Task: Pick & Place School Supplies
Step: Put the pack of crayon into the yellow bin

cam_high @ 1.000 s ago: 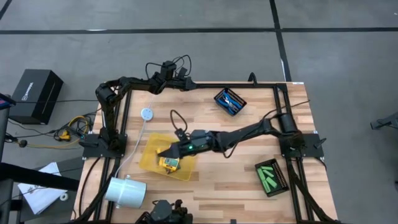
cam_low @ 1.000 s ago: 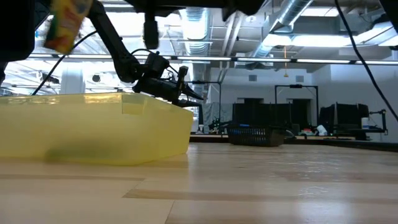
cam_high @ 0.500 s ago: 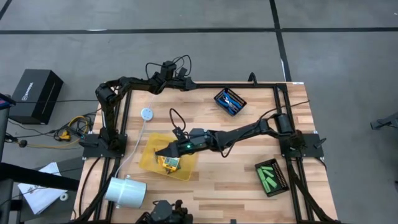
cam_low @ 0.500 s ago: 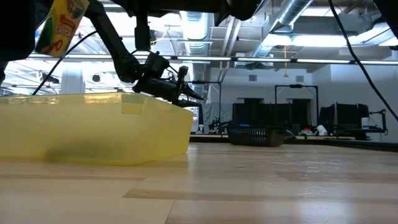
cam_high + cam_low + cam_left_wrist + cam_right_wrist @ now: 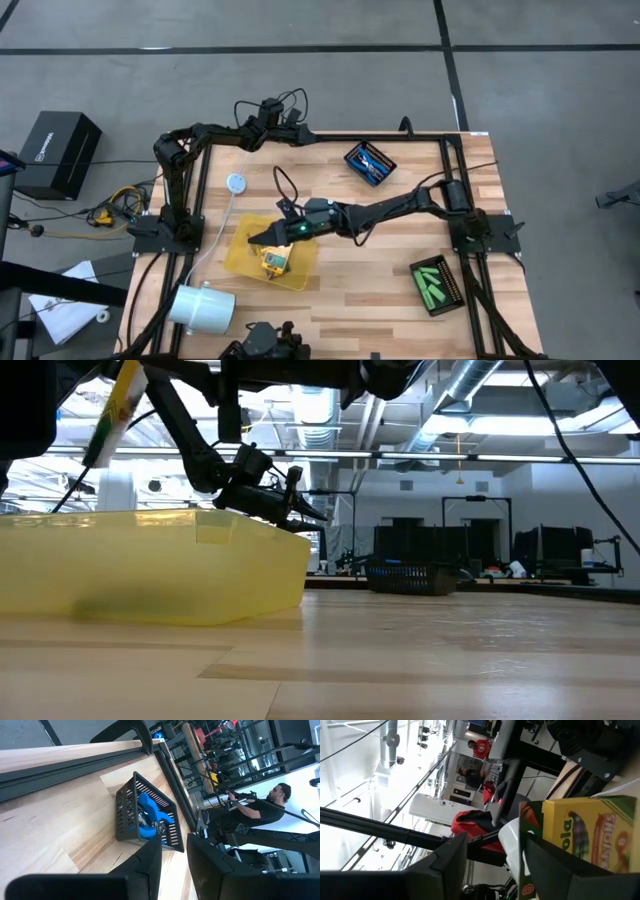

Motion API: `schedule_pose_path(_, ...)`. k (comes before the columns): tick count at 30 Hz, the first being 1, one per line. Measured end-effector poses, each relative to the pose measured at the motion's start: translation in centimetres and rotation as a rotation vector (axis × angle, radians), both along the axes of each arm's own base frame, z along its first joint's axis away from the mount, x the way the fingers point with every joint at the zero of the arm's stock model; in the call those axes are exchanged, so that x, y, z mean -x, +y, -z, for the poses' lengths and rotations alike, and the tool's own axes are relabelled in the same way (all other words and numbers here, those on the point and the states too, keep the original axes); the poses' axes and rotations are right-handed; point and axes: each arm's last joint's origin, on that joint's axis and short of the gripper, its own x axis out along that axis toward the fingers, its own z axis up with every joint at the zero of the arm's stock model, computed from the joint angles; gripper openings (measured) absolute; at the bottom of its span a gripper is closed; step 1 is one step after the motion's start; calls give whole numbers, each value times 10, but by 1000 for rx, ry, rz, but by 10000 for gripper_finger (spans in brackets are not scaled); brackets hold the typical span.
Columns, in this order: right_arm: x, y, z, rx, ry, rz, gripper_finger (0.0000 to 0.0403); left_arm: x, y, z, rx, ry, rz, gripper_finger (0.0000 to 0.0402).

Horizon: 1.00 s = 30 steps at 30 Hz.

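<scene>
A yellow-and-green crayon box (image 5: 273, 262) is over the flat yellow tray (image 5: 295, 275). In the low view the box (image 5: 113, 415) shows tilted and edge-on, above the tray's rim (image 5: 150, 520). My right gripper (image 5: 258, 239) hangs over the tray, open, and the box (image 5: 590, 835) shows just past one of its fingers (image 5: 555, 870). Blue scissors (image 5: 370, 162) lie in a black mesh tray at the far right. Green sticks (image 5: 433, 284) lie in another black mesh tray at the near right. My left gripper (image 5: 300, 135) waits open at the far edge. My right gripper points nearly level over the tray, toward the table's left. Its fingers are apart, and the crayon box's edge (image 5: 524, 845) shows beside one finger. That finger hides the spot, so I cannot tell whether they touch.
A white cylinder (image 5: 200, 306) lies at the near left corner. A small white disc (image 5: 236, 182) with a cord sits left of the yellow tray. Bare wood stretches between the yellow tray and the two mesh trays. A person shows in the room beyond the table (image 5: 260, 810).
My right gripper has opened over the yellow tray and drawn back a little toward the far edge. The crayon box, held higher and face-on before, has turned edge-on and tipped, and is still above the tray's rim.
</scene>
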Motion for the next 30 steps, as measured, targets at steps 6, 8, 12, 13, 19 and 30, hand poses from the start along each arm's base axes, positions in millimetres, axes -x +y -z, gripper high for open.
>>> schedule_pose_path(6,0,-4,0,-2,4,-15,207,0,0,0,1,1,0,85)
schedule_pose_path(8,0,-4,1,-10,16,-47,208,0,0,0,1,1,0,85)
schedule_pose_path(12,2,-3,14,-42,177,-100,208,0,0,0,1,1,0,85)
schedule_pose_path(13,3,-4,19,-60,235,-114,208,0,0,0,1,1,0,85)
schedule_pose_path(19,7,-10,33,-86,395,-168,208,0,0,0,1,1,0,85)
schedule_pose_path(30,14,-28,49,-98,580,-224,205,0,0,0,2,1,1,85)
